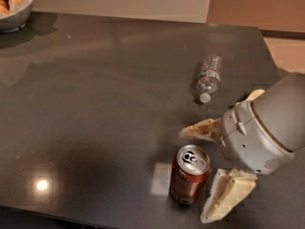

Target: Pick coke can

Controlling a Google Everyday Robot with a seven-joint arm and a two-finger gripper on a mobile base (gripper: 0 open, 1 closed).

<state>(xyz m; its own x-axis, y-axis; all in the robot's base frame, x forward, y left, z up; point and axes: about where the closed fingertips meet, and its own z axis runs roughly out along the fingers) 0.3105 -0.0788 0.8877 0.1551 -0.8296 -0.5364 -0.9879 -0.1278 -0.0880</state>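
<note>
The coke can [189,174], dark red-brown with a silver top and pull tab, stands upright near the front edge of the dark table [95,104]. My gripper [193,173] comes in from the right and is open. One cream finger [202,129] lies just behind the can's top. The other finger [224,197] sits to the can's front right. The can stands at the mouth of the open fingers, and no contact shows.
A clear plastic water bottle [209,78] lies on its side behind the gripper. A silver bowl of oranges [13,5] stands at the table's far left corner. The table's front edge runs just below the can.
</note>
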